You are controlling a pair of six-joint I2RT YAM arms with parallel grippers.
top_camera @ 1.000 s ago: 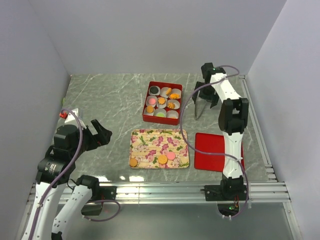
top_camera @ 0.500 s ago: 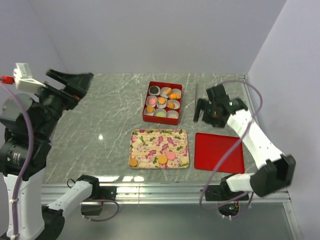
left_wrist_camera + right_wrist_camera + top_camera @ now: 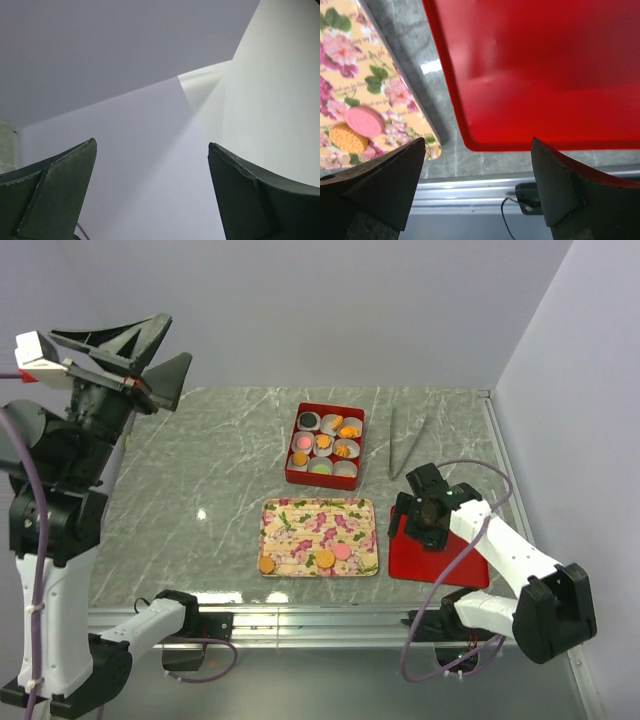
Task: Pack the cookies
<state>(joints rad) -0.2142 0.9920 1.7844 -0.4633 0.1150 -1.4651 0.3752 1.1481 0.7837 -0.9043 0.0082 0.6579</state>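
Marble table bears box, tray, lid, tongs.

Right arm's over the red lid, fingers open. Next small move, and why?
Probably lower the right gripper and close on the flat red lid at its left edge: the open fingers hang above it, and the metal tweezers lie on the table. But three round cookies sit on the flowered tray, so lidding may be premature.

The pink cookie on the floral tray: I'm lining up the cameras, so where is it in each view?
Top external: pink cookie in the near right part of the floral tray, beside an orange cookie.
Left wrist: not in it; the camera faces the walls.
Right wrist: far left, mid-height.
Shared landmark: the red lid, right of the tray in both those views.
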